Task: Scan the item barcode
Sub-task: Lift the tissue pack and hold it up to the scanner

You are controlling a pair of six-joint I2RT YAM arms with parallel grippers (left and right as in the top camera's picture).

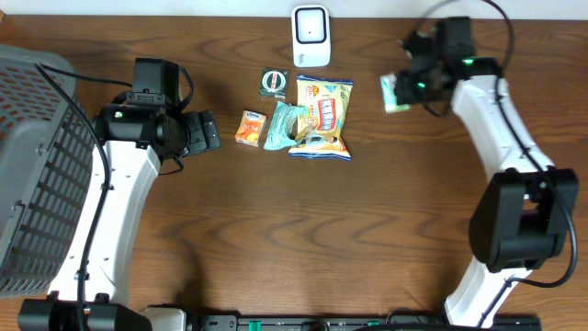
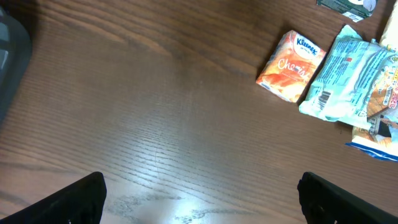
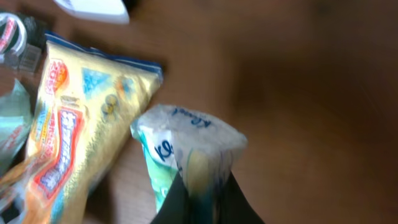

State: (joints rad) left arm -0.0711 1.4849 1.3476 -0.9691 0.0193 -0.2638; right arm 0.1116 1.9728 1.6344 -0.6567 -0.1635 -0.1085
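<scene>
My right gripper (image 3: pixel 198 198) pinches the tissue pack (image 3: pixel 186 140), left gripper (image 2: pixel 202 193) wide. Next: present its barcode to the scanner (image 1: pixel 310 35).

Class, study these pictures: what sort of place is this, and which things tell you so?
Probably a mock shop checkout on a wooden table: a white scanner at the far edge, a yellow snack bag and an orange tissue pack near it, and a grey basket.
</scene>
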